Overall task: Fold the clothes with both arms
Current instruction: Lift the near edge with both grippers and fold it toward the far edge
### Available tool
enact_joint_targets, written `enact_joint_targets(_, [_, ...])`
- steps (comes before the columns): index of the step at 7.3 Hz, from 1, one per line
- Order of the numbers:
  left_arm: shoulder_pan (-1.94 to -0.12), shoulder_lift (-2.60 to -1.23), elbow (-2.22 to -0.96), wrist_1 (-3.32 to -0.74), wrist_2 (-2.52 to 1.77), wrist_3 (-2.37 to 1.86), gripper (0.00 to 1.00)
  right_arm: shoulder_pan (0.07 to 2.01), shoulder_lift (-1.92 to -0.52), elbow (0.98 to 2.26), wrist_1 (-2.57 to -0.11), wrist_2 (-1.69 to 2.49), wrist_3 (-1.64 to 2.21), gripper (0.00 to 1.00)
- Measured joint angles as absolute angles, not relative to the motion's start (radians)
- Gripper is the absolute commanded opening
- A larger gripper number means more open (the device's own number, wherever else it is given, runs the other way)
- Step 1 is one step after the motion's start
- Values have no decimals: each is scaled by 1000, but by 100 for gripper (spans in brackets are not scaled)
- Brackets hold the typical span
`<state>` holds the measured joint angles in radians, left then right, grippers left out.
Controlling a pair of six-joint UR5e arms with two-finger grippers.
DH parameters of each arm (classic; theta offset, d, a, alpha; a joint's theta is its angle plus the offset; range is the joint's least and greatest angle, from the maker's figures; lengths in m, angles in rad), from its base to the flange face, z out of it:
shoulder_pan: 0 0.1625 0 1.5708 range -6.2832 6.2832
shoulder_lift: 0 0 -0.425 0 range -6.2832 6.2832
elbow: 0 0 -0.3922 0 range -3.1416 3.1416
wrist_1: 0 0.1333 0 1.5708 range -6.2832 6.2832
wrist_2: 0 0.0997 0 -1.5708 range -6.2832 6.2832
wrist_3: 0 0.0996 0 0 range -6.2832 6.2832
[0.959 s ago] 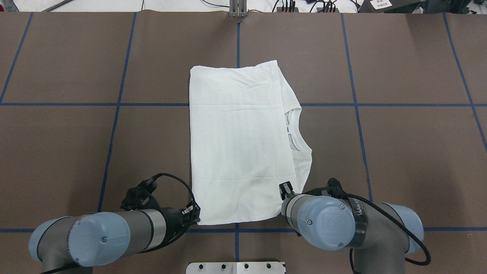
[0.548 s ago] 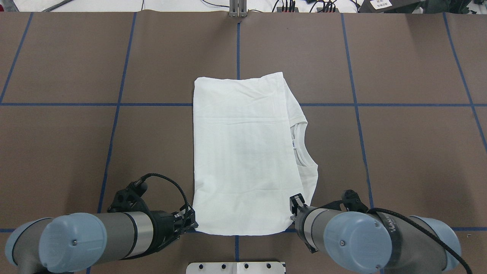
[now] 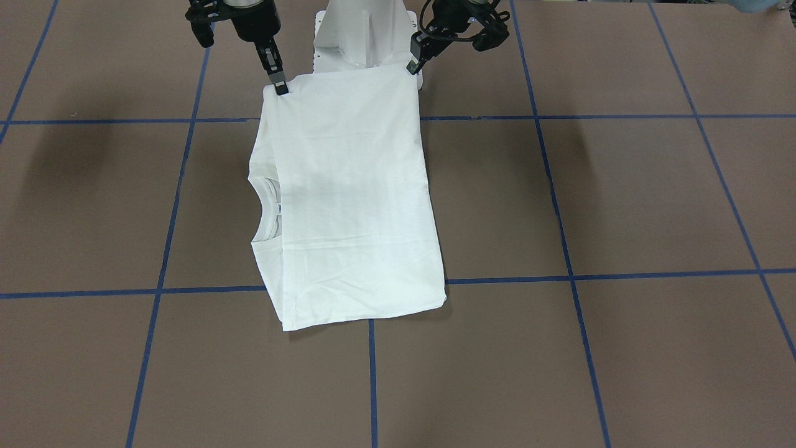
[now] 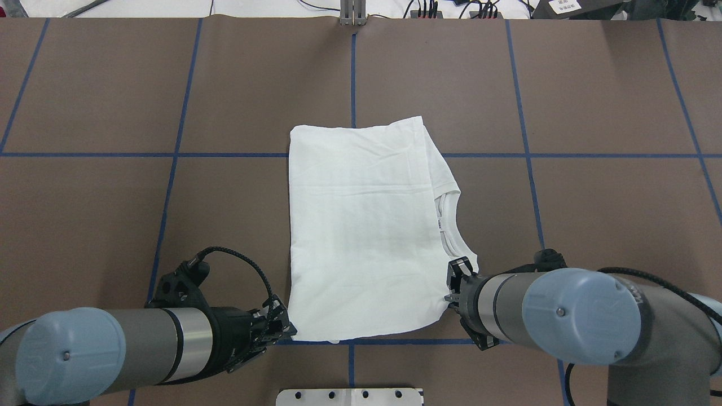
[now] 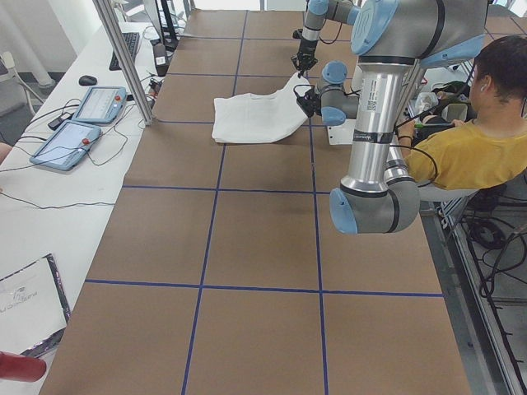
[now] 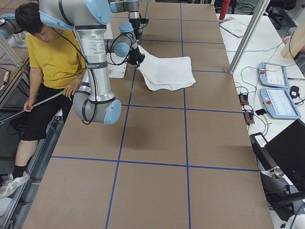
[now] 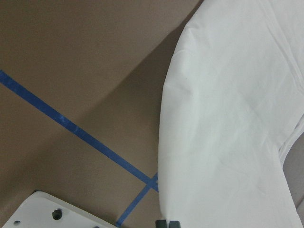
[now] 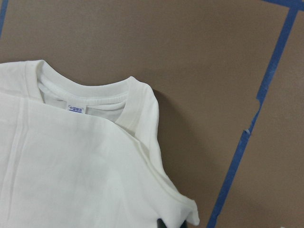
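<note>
T-shirt [image 4: 361,225], white and folded into a long rectangle, lies in the middle of the table [image 4: 592,197], with its long side running away from the robot. The upper layer is plain, with soft wrinkles. On the robot's right side the ribbed collar [image 4: 449,223] looks out from under this layer, and a small label [image 4: 439,224] sits inside it. The near edge is raised well off the table. The left pincer [image 4: 282,327] is clenched on the near left corner. The right pincer [image 4: 451,293] is clenched on the near right corner, close to the collar. Compared with one second ago, the whole T-shirt has slid toward the robot. Its far edge now lies less far beyond the blue cross line [image 4: 169,155]. Both arms have risen and moved further apart.
</note>
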<state>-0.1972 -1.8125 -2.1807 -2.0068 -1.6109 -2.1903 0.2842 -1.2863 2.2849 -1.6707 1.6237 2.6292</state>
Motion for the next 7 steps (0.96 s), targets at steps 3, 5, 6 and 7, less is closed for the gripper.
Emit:
enact_joint_targets(3, [-386,-1956,-2039,-1971,-1650,-2056,0,477,-1173,2154,-1666,1741,2460,0])
enact_joint_targets(5, [-515,-2037,-1918,-1967,-1720,-1963,0,561,-1090,2036,-1657,1767,2371,0])
enact_joint_targets(6, [-560,-2066,-1861,-1973,-1733,-1914,0,592,-1053,1977,-1650,1770,2338,0])
enact_joint_targets(7, [-596,-2098,-1796,-1983,-1739,-1874,0,620,-1008,1899,-1626,1773,2307,0])
